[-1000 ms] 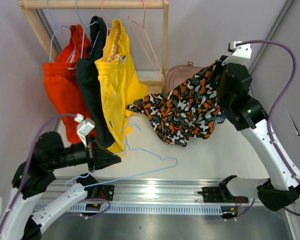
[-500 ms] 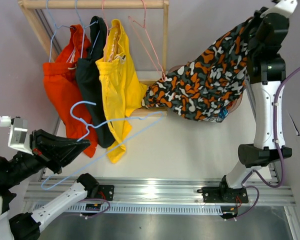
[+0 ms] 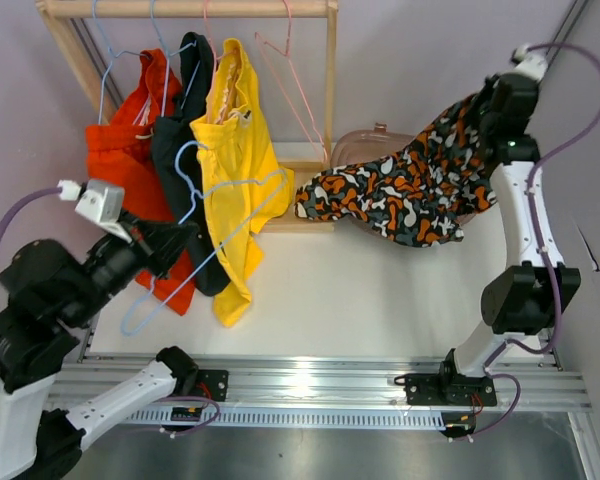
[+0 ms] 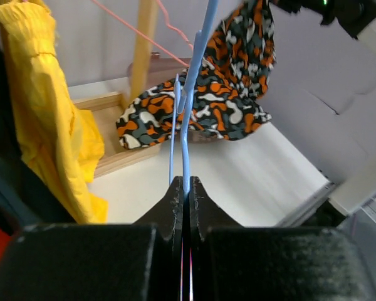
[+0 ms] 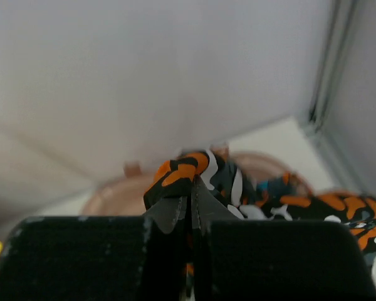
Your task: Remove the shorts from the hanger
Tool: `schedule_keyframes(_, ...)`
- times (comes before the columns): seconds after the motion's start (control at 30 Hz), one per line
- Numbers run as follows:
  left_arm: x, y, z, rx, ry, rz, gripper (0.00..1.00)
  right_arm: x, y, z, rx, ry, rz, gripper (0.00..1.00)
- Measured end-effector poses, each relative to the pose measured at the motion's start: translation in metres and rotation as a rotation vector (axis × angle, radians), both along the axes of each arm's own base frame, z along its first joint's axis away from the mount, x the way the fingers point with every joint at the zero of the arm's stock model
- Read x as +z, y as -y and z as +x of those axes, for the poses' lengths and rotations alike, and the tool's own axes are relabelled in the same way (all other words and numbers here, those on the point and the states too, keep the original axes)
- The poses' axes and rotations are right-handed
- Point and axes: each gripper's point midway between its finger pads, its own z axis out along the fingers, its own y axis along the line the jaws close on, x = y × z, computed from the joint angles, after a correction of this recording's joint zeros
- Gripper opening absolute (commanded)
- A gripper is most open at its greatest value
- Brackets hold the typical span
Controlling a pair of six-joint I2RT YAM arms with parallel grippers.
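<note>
— Where's the rack?
— Back left of the table, with three pairs of shorts hanging side by side on it. A hanger sits in front of them, pinched in the left gripper.
— And on the right?
— A fourth pair dangles from the right gripper, above a tub just right of the rack.

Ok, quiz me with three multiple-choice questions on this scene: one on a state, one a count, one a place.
1. The left gripper is: A. open B. shut, empty C. shut on the blue hanger
2. Shorts hanging on the rack: A. two B. three C. five
3. The patterned shorts are: A. on the rack B. in the left gripper C. in the right gripper
Answers: 1 C, wire pinched between closed fingers; 2 B, orange-red, black, yellow; 3 C, cloth clamped in its fingers.
</note>
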Motion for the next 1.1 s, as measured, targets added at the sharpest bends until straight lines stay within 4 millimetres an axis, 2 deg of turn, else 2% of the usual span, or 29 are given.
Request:
schedule_keyframes(0.1, -0.003, 0.007, 0.032, 0.076, -0.015, 0.041, 0.0, -0.083, -0.021, 0.012, 0.082, -0.157, 0.014, 0.0)
schedule_keyframes(0.13, -0.004, 0.009, 0.041, 0.097, -0.022, 0.058, 0.0, -0.108, -0.029, 0.015, 0.106, -0.207, 0.018, 0.04)
schedule_keyframes(0.17, -0.005, 0.012, 0.052, 0.118, -0.028, 0.075, 0.0, -0.124, -0.039, 0.019, 0.134, -0.242, 0.022, 0.22)
schedule_keyframes(0.2, -0.003, 0.014, 0.061, 0.136, -0.027, 0.089, 0.0, -0.137, -0.049, 0.023, 0.163, -0.267, 0.028, 0.46)
schedule_keyframes(0.23, -0.002, 0.018, 0.07, 0.15, -0.031, 0.107, 0.0, -0.148, -0.058, 0.026, 0.19, -0.29, 0.034, 0.84)
schedule_keyframes(0.27, 0.005, 0.021, 0.079, 0.164, -0.023, 0.112, 0.0, -0.155, -0.066, 0.027, 0.209, -0.31, 0.041, 0.99)
schedule_keyframes(0.4, 0.032, 0.035, 0.111, 0.198, 0.029, 0.125, 0.0, -0.163, -0.088, 0.022, 0.259, -0.335, 0.049, 0.99)
schedule_keyframes(0.5, 0.046, 0.042, 0.136, 0.226, 0.052, 0.138, 0.0, -0.163, -0.1, -0.001, 0.271, -0.336, 0.054, 0.99)
schedule_keyframes(0.67, 0.067, 0.035, 0.201, 0.313, 0.065, 0.117, 0.0, -0.159, -0.132, -0.071, 0.328, -0.303, 0.067, 0.99)
schedule_keyframes(0.73, 0.066, 0.028, 0.229, 0.345, 0.052, 0.105, 0.0, -0.158, -0.144, -0.1, 0.358, -0.289, 0.078, 1.0)
schedule_keyframes(0.77, 0.064, 0.025, 0.241, 0.362, 0.042, 0.104, 0.0, -0.156, -0.152, -0.121, 0.382, -0.267, 0.086, 1.0)
schedule_keyframes(0.8, 0.063, 0.024, 0.252, 0.374, 0.037, 0.104, 0.0, -0.155, -0.158, -0.126, 0.4, -0.265, 0.087, 1.0)
schedule_keyframes(0.93, 0.064, 0.034, 0.289, 0.384, 0.036, 0.105, 0.0, -0.159, -0.176, -0.175, 0.458, -0.238, 0.112, 0.99)
schedule_keyframes(1.03, 0.073, 0.044, 0.314, 0.376, 0.065, 0.084, 0.0, -0.164, -0.183, -0.2, 0.48, -0.228, 0.126, 0.99)
schedule_keyframes(1.1, 0.072, 0.047, 0.328, 0.374, 0.07, 0.073, 0.0, -0.167, -0.185, -0.211, 0.487, -0.226, 0.129, 0.99)
